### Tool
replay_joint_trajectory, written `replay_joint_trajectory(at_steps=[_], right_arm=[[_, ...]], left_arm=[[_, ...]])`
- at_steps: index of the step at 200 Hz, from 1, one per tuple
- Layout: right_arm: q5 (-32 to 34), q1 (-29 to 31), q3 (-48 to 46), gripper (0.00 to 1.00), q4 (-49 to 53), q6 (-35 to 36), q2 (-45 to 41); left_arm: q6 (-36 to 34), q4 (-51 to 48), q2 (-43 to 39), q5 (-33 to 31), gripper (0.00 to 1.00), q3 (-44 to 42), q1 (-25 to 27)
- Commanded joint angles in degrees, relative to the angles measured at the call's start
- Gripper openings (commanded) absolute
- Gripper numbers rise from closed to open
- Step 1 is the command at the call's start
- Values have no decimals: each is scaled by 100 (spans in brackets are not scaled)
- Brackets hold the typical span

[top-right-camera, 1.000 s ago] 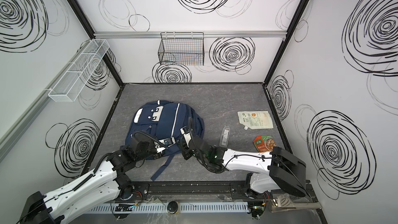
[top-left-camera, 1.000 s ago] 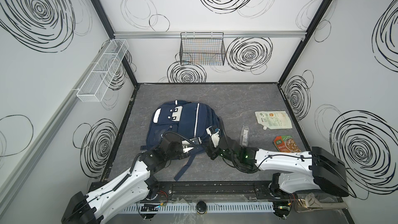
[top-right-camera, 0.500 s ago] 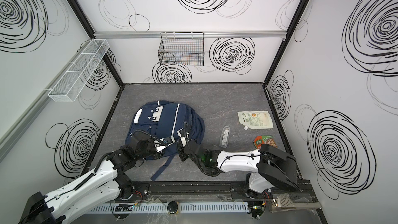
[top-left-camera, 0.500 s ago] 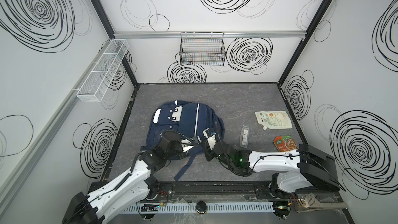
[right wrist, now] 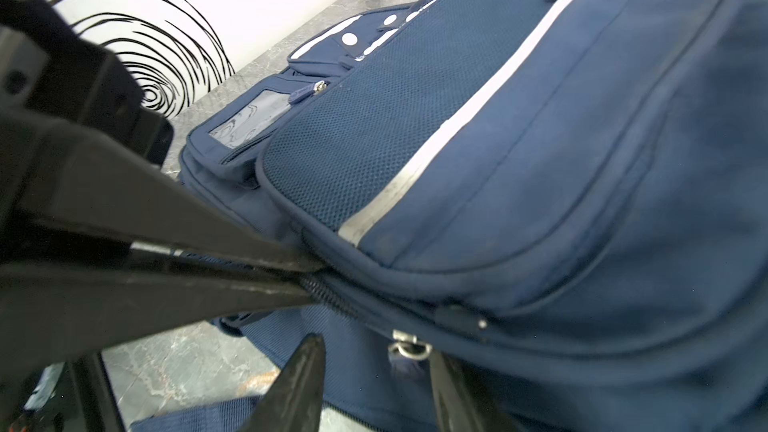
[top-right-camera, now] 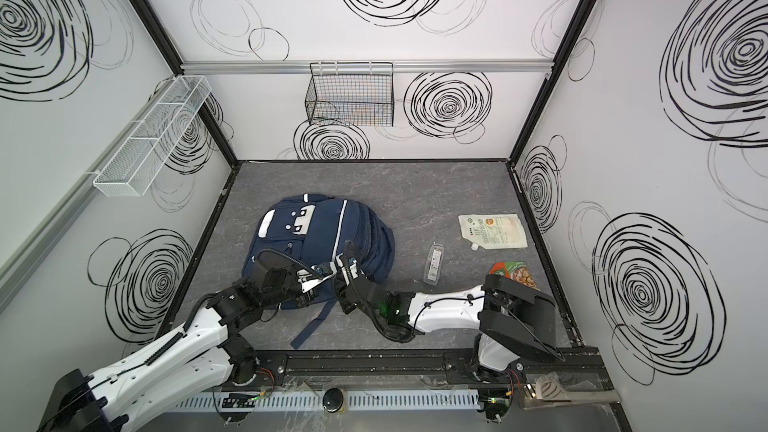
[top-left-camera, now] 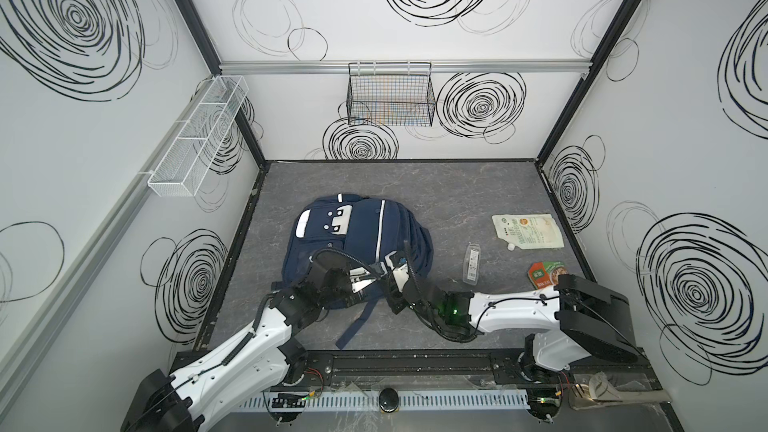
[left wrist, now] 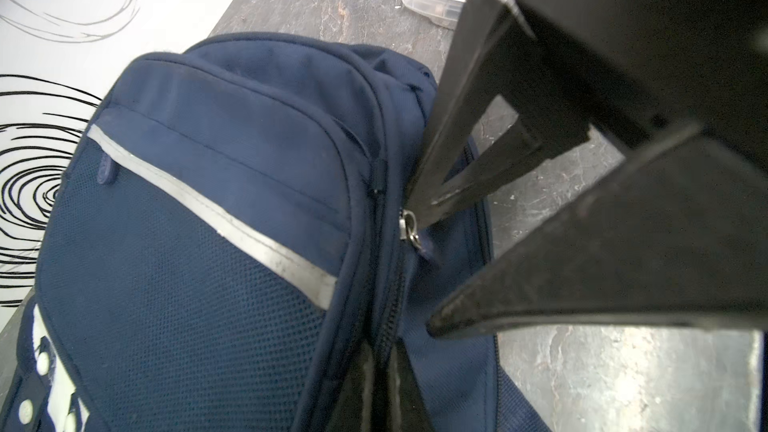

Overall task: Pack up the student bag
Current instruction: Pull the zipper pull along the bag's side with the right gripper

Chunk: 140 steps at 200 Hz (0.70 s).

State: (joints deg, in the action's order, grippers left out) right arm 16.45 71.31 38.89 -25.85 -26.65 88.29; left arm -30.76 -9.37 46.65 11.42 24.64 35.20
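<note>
Pinching student bag [top-left-camera: 357,234], left tool [right wrist: 309,275] clenched; right tool [left wrist: 424,265] released; pouch [top-left-camera: 528,231] print illegible.

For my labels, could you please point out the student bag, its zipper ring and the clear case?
student bag [top-left-camera: 361,231], in a top view, navy front panel.
zipper ring [left wrist: 409,228], left wrist view, metal loop.
clear case [top-left-camera: 471,264], in a top view, labelled middle.

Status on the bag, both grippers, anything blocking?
Left gripper shut on student bag seam. Right gripper open, jaws either side of zipper pull, not gripping. Nothing blocking; white pouch, clear case, red packet lie apart, to its right.
</note>
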Motion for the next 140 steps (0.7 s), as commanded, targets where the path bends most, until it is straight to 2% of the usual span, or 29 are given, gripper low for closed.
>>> replay_joint_trajectory(at_steps=[1, 28, 46, 54, 77, 129, 140], right_arm=[[130, 44, 226, 44, 258, -199, 210], [191, 20, 243, 40, 334, -235, 250], [35, -2, 229, 29, 338, -231, 209], [-8, -16, 213, 27, 367, -233, 175], [-253, -56, 130, 12, 385, -210, 51], [-625, -120, -179, 7, 529, -345, -475], [-670, -149, -238, 0, 610, -383, -602]], left_arm=[[147, 614, -60, 300, 0, 190, -31], [159, 629, -77, 291, 0, 198, -31], [166, 633, -84, 280, 0, 197, -28], [161, 629, -86, 265, 0, 190, -31], [158, 623, -96, 233, 0, 192, -31], [158, 603, -90, 74, 0, 190, -40], [156, 603, -86, 21, 0, 192, -40]])
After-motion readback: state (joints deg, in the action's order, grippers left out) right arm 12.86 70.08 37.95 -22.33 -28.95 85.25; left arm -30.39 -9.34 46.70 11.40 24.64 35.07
